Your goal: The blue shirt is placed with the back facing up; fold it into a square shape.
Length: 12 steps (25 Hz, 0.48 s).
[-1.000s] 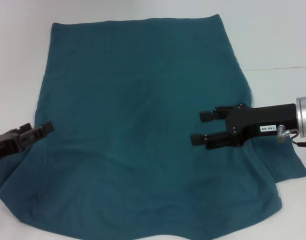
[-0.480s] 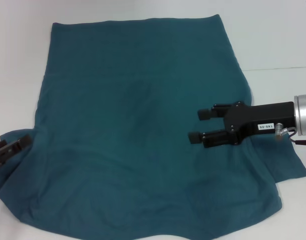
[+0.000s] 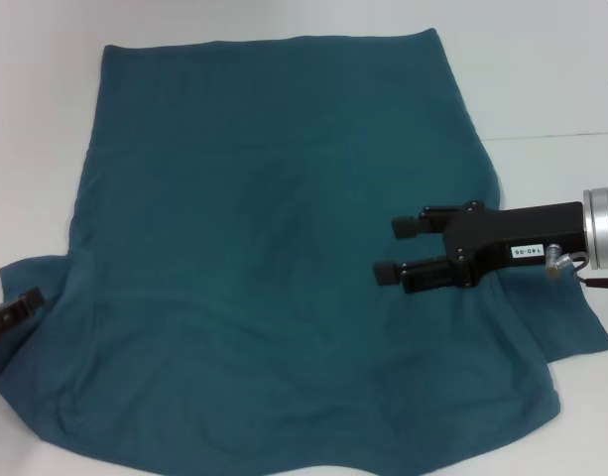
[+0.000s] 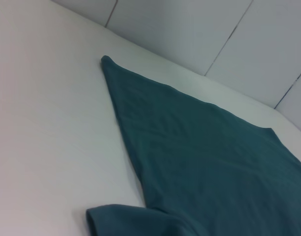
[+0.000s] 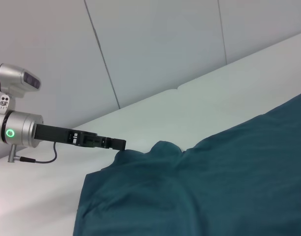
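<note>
The blue shirt [image 3: 284, 258] is spread flat over most of the white table [image 3: 542, 69], plain side up. The right pincer [image 3: 388, 248] is held open over its right-centre part. At the frame's lower left edge, the left pincer [image 3: 21, 305] is seen beside the sleeve; its state cannot be told.

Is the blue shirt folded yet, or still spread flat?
Still spread, not folded. The blue shirt lies open across the table, only rumpled at the sleeve by the left gripper.
</note>
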{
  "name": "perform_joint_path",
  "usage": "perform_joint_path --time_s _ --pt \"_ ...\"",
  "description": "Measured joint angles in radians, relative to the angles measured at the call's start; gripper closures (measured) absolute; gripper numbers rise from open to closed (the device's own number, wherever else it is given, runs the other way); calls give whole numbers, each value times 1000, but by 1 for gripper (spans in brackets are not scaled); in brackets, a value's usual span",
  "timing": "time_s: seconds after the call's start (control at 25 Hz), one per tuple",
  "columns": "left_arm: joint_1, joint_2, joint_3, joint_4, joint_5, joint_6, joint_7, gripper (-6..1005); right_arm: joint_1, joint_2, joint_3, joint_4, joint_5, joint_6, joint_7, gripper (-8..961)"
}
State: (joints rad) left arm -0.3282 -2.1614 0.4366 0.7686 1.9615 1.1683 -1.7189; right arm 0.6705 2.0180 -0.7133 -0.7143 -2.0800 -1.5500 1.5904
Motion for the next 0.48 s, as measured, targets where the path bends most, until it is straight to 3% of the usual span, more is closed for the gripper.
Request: perform_joint_path --time_s 0.48 --pt "2 1 -25 -3 5 -30 15 124 -5 3 1 -1 1 2 2 55"
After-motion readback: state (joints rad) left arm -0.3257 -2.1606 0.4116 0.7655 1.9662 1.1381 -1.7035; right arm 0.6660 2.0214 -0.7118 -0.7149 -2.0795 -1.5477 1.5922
